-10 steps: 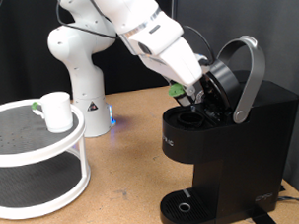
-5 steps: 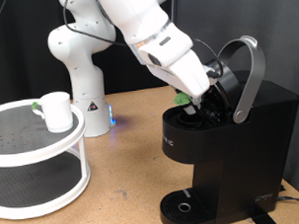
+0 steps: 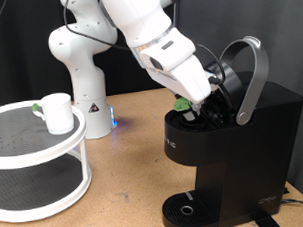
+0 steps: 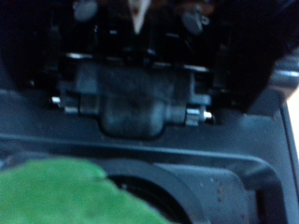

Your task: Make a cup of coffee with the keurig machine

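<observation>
The keurig machine (image 3: pixel 243 160) stands at the exterior view's right with its silver-grey lid handle (image 3: pixel 252 75) raised and the brew chamber open. My gripper (image 3: pixel 188 104) is at the chamber's mouth, shut on a small pod with a green top (image 3: pixel 180 105). In the wrist view the green top (image 4: pixel 56 191) is a blur close to the camera, beside the round pod holder (image 4: pixel 187 182) and the dark lid underside (image 4: pixel 140 98). The cup (image 3: pixel 57 112) stands on a round white shelf at the exterior view's left, far from the gripper.
The white two-tier round shelf (image 3: pixel 33 148) fills the exterior view's lower left. The white robot base (image 3: pixel 85 76) stands behind it with a blue light (image 3: pixel 114 119). The machine's round drip tray (image 3: pixel 185 209) has nothing on it. A brown tabletop (image 3: pixel 129 184) lies between shelf and machine.
My gripper has shifted slightly down and to the exterior view's left with the pod, closer into the open chamber. The cup and the machine have not moved.
</observation>
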You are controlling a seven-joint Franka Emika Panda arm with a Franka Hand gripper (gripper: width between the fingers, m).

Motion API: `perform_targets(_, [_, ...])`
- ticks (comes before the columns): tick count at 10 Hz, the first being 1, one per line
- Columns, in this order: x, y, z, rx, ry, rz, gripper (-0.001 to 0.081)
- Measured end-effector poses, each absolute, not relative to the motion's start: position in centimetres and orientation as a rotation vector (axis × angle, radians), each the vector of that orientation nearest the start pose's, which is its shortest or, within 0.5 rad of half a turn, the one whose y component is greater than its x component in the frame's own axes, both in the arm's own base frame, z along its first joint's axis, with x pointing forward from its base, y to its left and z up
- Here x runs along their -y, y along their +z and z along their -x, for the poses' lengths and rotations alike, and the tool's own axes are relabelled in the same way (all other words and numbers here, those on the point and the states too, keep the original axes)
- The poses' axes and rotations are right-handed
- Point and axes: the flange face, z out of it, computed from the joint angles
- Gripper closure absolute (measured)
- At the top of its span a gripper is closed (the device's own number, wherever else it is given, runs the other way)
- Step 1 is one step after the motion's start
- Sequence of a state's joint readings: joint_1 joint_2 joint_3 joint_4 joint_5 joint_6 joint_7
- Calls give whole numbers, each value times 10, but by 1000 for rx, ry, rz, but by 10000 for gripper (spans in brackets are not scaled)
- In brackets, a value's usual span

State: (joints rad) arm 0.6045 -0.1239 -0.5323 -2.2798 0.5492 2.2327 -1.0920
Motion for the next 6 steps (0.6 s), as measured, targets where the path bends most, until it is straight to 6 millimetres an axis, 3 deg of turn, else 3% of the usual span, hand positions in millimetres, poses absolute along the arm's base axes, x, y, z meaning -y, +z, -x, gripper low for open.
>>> perform_targets(6, [-55, 397, -506, 1102, -363, 2483, 338])
